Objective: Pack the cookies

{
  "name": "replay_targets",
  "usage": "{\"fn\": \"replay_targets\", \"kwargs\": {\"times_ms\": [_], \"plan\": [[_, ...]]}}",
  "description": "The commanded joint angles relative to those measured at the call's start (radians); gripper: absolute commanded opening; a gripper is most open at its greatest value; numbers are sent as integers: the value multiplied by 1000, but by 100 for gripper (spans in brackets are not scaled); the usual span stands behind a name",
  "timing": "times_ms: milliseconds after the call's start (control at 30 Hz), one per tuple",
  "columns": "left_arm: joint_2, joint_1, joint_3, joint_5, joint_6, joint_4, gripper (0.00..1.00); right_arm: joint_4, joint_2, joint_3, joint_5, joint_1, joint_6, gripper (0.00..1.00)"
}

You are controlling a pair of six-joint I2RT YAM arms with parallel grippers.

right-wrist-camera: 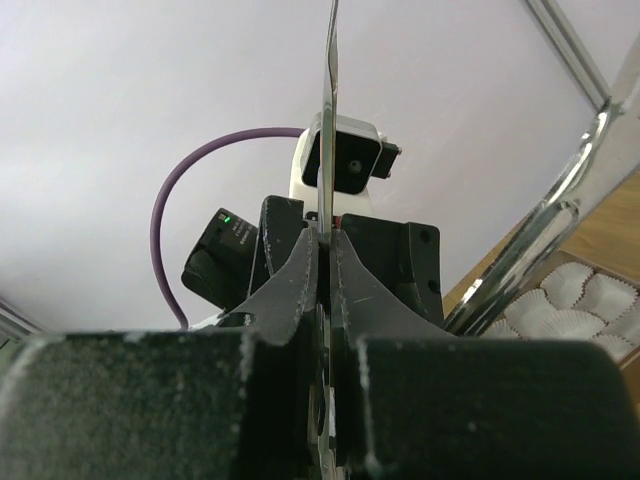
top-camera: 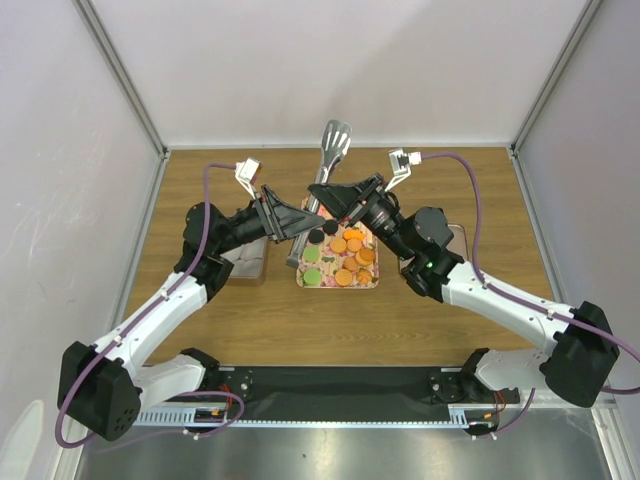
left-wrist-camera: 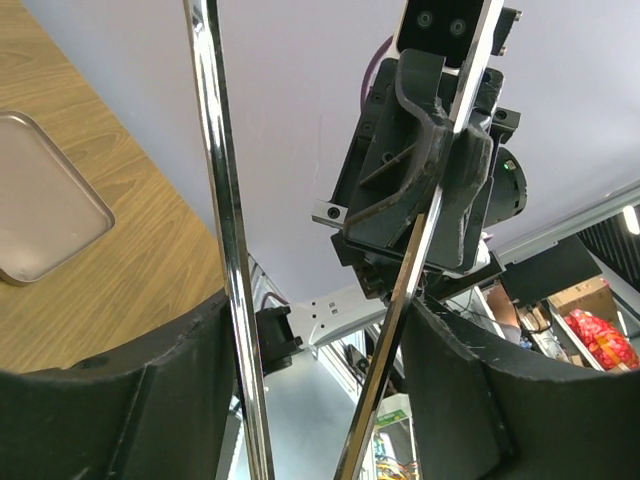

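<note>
Right end effector [right-wrist-camera: 325,245] was clamped tight on one thin chrome arm of the tongs [left-wrist-camera: 225,200], the blade pinched edge-on between its pads. The left end effector [left-wrist-camera: 318,320] stood partly apart, astride both arms of the tongs. Each arm lay close against an inner finger face, but the views could not confirm whether it was pressing them.

The cookies [top-camera: 345,255] lay flat, close together in a single layer, on the floral tray [top-camera: 328,283] at the middle of the desk [top-camera: 330,320], below both end effectors. None was lifted or touched.

Assessment: the discs appeared light, stiff and very low, leaving little edge to catch from above. They were judged likely to slide on the tray, and to chip if squeezed hard. The recommended hold was across the diameter, tong heads on opposite edges, with gentle pressure. Discs at the tray's outer rows, which had room beside them, were judged the best to take first.
</note>
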Motion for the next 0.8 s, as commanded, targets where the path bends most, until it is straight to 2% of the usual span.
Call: {"fn": "replay_targets", "kwargs": {"times_ms": [0, 67, 167, 633, 767], "plan": [[-23, 8, 24, -9, 39, 25, 66, 55, -33, -2, 55, 2, -33, 0], [-21, 8, 24, -11, 44, 17, 72, 55, -32, -4, 98, 2, -27, 0], [-21, 8, 24, -6, 53, 6, 73, 57, -27, -1, 108, 3, -20, 0], [-20, 6, 22, -9, 69, 2, 56, 77, -23, -19, 109, -11, 13, 0], [-23, 8, 28, -14, 85, -21, 54, 69, -33, -34, 121, -15, 12, 9]]}}
